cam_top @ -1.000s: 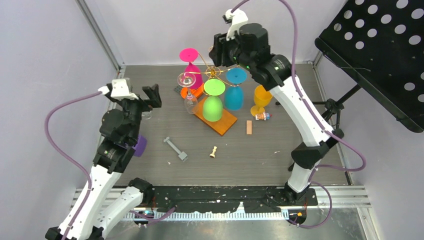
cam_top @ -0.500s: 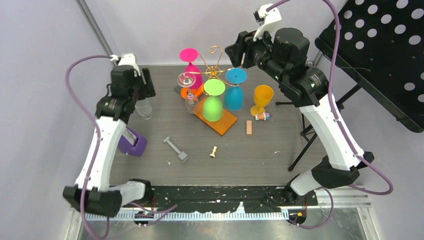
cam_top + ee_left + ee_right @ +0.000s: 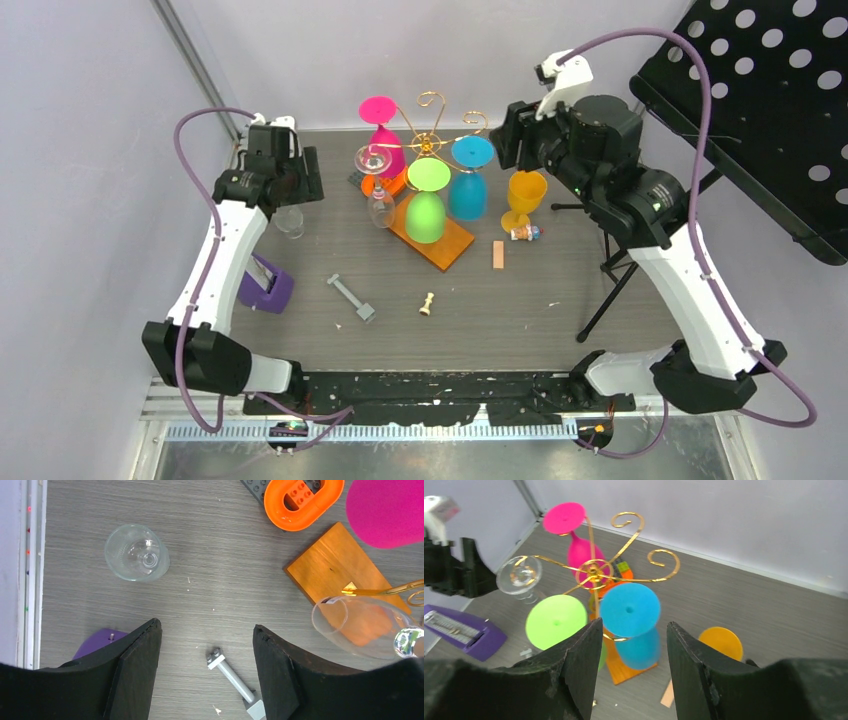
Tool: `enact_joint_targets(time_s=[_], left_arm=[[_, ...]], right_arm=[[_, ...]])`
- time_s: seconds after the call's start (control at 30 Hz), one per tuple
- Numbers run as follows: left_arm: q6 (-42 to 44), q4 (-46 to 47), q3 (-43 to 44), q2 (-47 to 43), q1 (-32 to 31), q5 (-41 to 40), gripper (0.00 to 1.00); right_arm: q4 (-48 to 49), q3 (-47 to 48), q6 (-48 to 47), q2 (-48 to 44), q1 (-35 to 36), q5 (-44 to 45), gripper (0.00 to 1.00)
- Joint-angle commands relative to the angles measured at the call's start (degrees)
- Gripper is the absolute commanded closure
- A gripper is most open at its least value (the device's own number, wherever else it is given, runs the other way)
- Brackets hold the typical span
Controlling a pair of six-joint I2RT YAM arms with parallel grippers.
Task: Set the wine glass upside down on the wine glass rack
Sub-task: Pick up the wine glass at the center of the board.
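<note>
Upright on the tabletop (image 3: 215,580) at the upper left of the left wrist view, the clear glass (image 3: 136,553) looks light, thin, slick and breakable, best taken gently around the body, with left tool (image 3: 206,626) and right tool (image 3: 634,624) both gaping empty.

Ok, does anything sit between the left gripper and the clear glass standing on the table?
Nothing visible does. In the left wrist view only bare tabletop separates the open left gripper from the upright clear glass. The purple block and grey bar lie off that line.
</note>
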Motion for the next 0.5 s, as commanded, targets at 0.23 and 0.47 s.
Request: enact_joint_targets(time_s=[0.23, 0.47], left_arm=[[-3.43, 4.68, -3.91, -9.56, 0.32, 4.18, 0.34], [-5.85, 6.23, -6.70, -16.28, 0.30, 5.42, 0.34]], right_arm=[[-4.93, -6.16, 2.72, 0.09, -16.27, -1.76, 0.43], [-5.07, -10.54, 3.62, 4.78, -22.46, -1.69, 0.43]])
